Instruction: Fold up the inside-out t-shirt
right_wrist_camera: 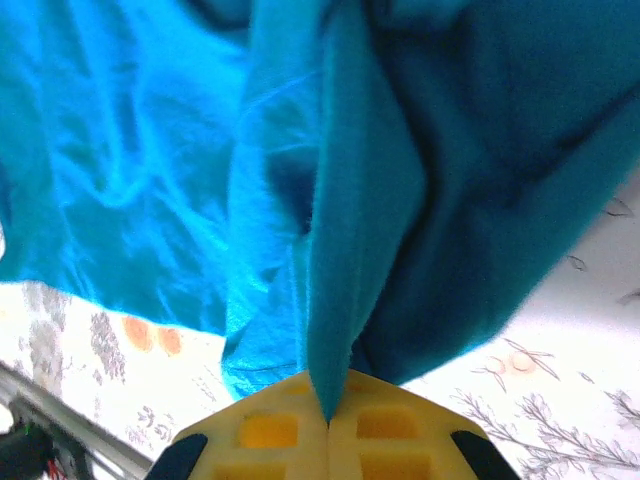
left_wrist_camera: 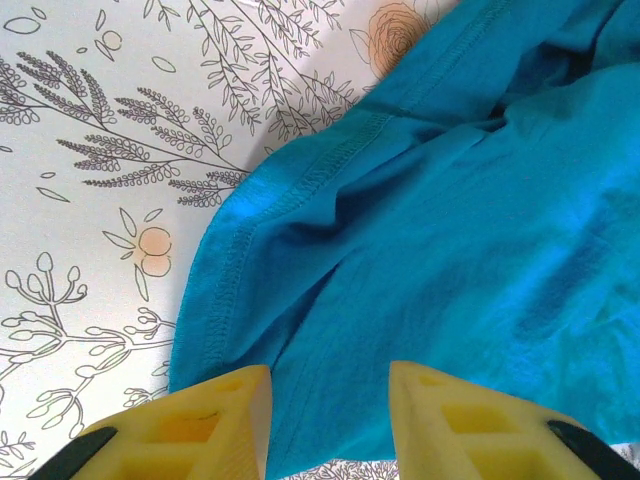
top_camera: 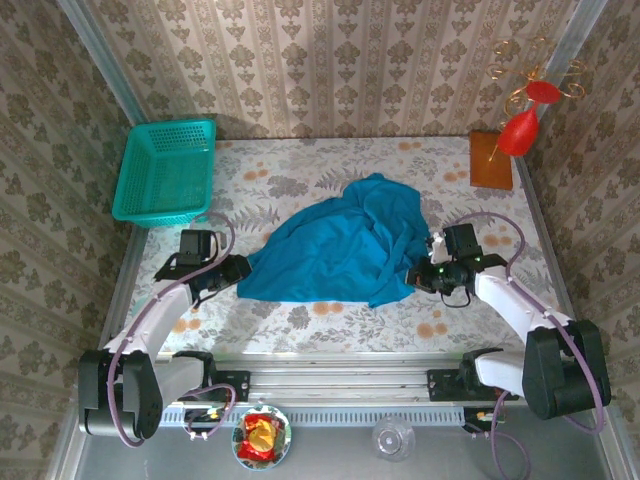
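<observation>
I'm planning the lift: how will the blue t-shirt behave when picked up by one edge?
Probably floppy: the t-shirt lies crumpled in soft folds. It should drape from a pinch, like the fold caught in the shut right gripper. Pushed, it would likely bunch.

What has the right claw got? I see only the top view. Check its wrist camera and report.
Observer: The right claw is shut, with a fold of the shirt pinched between its tips.
Operator: Now read me the left wrist camera.
Observer: The left claw stands open at the shirt's corner, with cloth lying in the gap.
</observation>
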